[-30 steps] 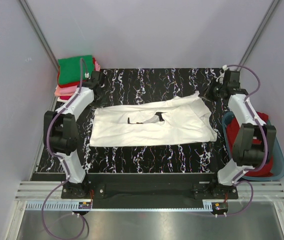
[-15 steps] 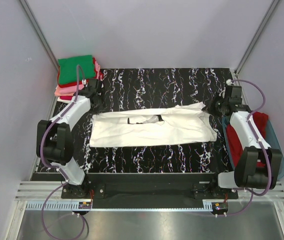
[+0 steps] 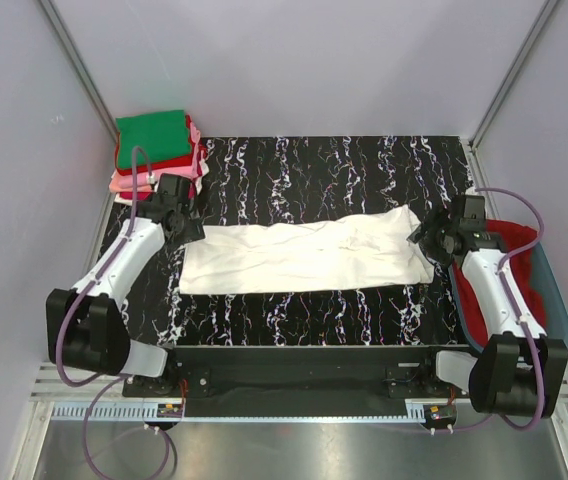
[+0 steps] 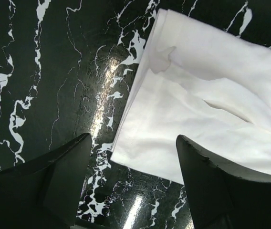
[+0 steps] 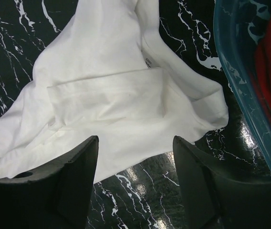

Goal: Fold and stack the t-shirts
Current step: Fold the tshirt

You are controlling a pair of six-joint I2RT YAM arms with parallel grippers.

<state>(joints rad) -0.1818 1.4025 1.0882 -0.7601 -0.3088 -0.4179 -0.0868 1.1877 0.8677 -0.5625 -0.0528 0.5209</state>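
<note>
A white t-shirt [image 3: 304, 258] lies folded in half as a long strip across the middle of the black marbled table; no print shows on it. My left gripper [image 3: 186, 222] hovers open over its left end, and the left wrist view shows that gripper [image 4: 133, 138] empty above the shirt's corner [image 4: 197, 119]. Over the shirt's right end, where a sleeve lies folded, my right gripper [image 3: 424, 234] stands open. In the right wrist view it [image 5: 135, 138] holds nothing above the cloth [image 5: 107, 95]. Folded t-shirts are stacked at the back left, green [image 3: 152, 135] on top of red and pink.
A blue tub [image 3: 556, 295] with red cloth [image 3: 519, 270] inside stands off the table's right edge, close beside my right arm; its rim [image 5: 235, 71] shows in the right wrist view. Grey walls close in the back and sides.
Both grippers drew the shirt's far edge toward the near side, folding it over so the black print is covered, then opened and let the cloth go.
</note>
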